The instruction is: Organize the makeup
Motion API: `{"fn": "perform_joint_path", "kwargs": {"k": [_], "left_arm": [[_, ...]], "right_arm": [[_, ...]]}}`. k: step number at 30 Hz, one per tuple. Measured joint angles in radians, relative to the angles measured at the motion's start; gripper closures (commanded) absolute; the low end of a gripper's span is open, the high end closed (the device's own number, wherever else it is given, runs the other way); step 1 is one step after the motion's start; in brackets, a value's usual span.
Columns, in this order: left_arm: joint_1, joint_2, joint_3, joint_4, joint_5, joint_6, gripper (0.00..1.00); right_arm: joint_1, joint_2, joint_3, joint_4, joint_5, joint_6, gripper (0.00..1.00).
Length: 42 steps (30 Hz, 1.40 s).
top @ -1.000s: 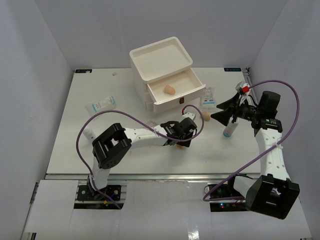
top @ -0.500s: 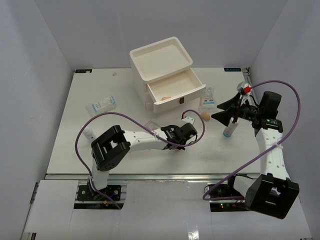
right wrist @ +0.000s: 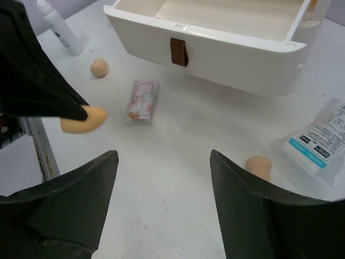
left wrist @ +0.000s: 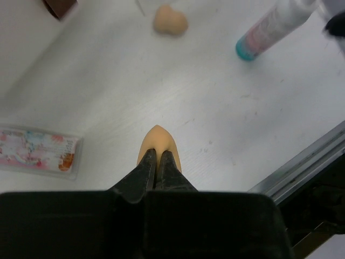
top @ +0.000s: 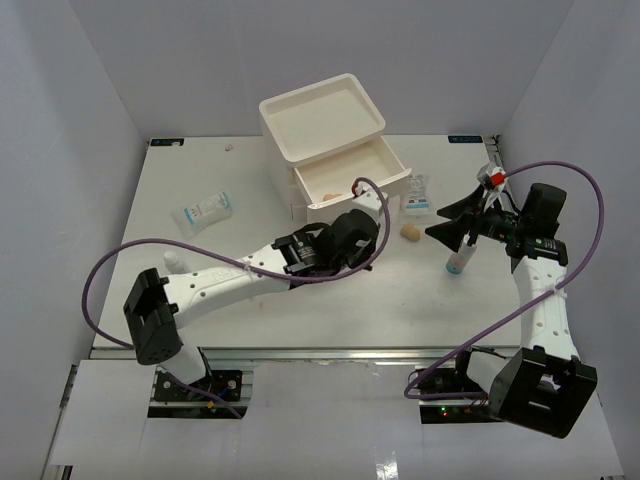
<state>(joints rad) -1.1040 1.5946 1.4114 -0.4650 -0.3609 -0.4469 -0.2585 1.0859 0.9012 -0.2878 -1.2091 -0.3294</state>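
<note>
Stretching across table (top: 250, 180), left arm (top: 230, 280), jaws pinching sponge (left wrist: 157, 139); right arm (top: 541, 290) raised, jaws wide.

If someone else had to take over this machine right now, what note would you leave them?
Left pincer: shut on a tan sponge, in front of the open drawer.
Right pincer: open, empty, beside the teal-ended bottle.
Done: one sponge lies in the drawer.
Left: the gripped sponge, a loose sponge by the near packet, a far sponge by a second bottle, the flat case, a far packet.
</note>
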Motion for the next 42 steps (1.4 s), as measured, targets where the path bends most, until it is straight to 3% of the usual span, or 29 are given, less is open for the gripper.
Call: {"fn": "perform_joint_path", "kwargs": {"k": [6,13,17,23,31,37,42], "left_arm": [[0.161,-0.021,0.114,0.047,0.034,0.059,1.00],[0.322,0.117,0.297,0.072,0.074,0.104,0.99],[0.353,0.194,0.371,0.076,0.091,0.126,0.80],[0.380,0.248,0.380,0.054,0.115,0.140,0.37],[0.390,0.247,0.379,0.035,0.142,0.160,0.32],[0.389,0.046,0.206,0.031,0.197,0.168,0.26],[0.390,-0.365,-0.170,0.122,0.227,0.162,0.24]], "right_arm": [[-0.003,0.000,0.000,0.000,0.002,0.000,0.25],[-0.003,0.000,-0.004,0.000,0.011,0.000,0.25],[-0.003,0.002,-0.016,0.001,0.023,0.000,0.24],[0.044,0.049,-0.014,0.004,0.168,0.005,0.14],[0.225,0.190,0.010,-0.018,0.498,-0.017,0.14],[0.277,0.303,0.084,-0.053,0.621,-0.141,0.20],[0.295,0.398,0.096,-0.058,0.642,-0.251,0.26]]}}
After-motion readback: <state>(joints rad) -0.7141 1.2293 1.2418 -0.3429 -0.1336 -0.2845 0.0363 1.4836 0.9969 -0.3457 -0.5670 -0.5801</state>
